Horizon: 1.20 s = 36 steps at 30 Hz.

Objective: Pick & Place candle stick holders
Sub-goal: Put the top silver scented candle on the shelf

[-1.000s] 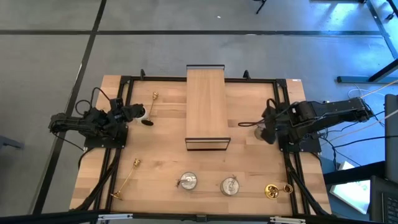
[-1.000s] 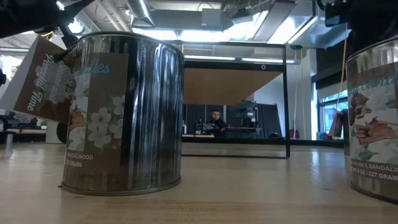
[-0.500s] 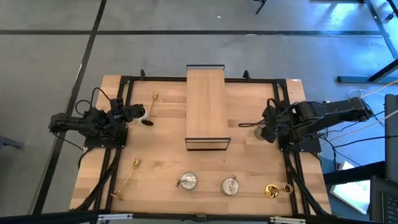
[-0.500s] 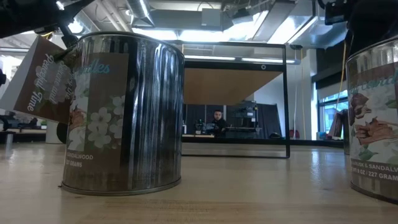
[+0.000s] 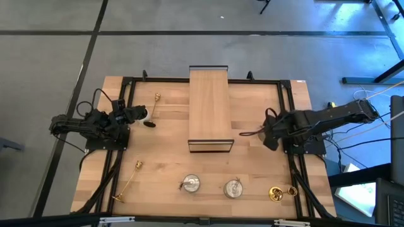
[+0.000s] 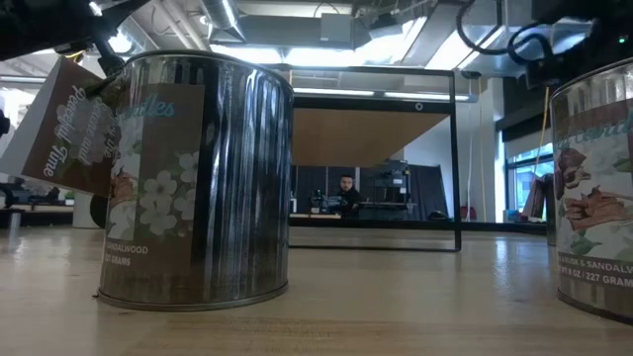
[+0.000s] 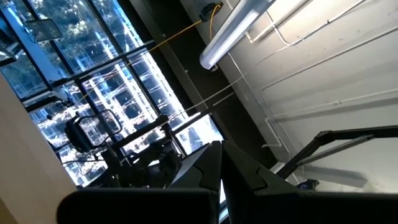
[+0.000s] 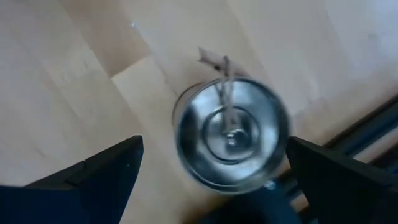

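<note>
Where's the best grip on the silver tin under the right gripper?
Likely across its round side wall, straight down from above: the silver tin stands upright, and the right gripper's open fingers flank it. Left arm waits at the left edge.

The left arm lies folded but raised at the left edge of the tabletop [image 5: 252,107], its wrist turned inward; the left gripper [image 5: 140,114] has its 2 fingers pressed together. The right arm reaches in from the right side, elbow out, wrist bent downward. The right gripper [image 5: 267,134] points down, its 2 fingers [image 8: 93,177] spread wide apart.
</note>
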Tool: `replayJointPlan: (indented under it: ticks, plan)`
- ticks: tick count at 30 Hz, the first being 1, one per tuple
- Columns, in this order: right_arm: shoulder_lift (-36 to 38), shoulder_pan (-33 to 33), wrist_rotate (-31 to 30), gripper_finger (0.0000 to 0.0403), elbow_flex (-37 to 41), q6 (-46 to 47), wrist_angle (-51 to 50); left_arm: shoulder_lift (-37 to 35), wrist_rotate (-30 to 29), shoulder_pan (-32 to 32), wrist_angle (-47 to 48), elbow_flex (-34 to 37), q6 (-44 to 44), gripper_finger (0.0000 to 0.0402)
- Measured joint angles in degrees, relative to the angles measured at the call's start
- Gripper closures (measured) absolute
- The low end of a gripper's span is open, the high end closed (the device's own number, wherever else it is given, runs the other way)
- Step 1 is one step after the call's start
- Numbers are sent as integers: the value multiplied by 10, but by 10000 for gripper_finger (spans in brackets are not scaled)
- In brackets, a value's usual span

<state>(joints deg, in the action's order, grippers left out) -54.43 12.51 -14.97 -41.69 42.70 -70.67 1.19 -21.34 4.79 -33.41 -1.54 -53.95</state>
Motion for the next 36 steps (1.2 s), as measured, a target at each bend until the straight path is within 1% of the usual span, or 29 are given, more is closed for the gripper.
replayJointPlan:
  ticks: [2,5,7,10,13,17,20,22,25,26,28,33,36]
  plan:
    - [0,4,-8,3,0,8,5,0,0,0,0,0,-3,400]
    - [1,15,-45,3,-13,15,6,0,5,0,0,0,-3,400]
    - [2,18,-49,3,-20,9,6,0,5,0,0,0,-3,400]
    - [2,18,-47,3,-26,5,6,0,11,0,8,0,-8,400]
    - [2,18,-44,3,-28,5,2,0,19,0,20,0,9,400]
    - [2,18,-40,3,-28,5,-2,0,17,0,23,0,6,400]
    - [2,18,-38,3,-28,31,-8,0,17,0,22,0,12,400]
    - [2,18,-20,3,-28,45,-8,0,17,0,22,0,7,400]
    - [2,18,30,3,-28,33,-9,0,8,0,17,0,4,400]
    - [2,18,38,3,-28,33,-10,0,4,0,17,0,-7,400]
    - [2,18,37,3,-28,43,-15,0,2,0,19,0,-27,400]
    - [2,8,3,3,-28,75,-23,0,4,0,26,0,-40,400]
    - [2,2,0,3,-28,85,-28,0,20,0,26,0,-48,400]
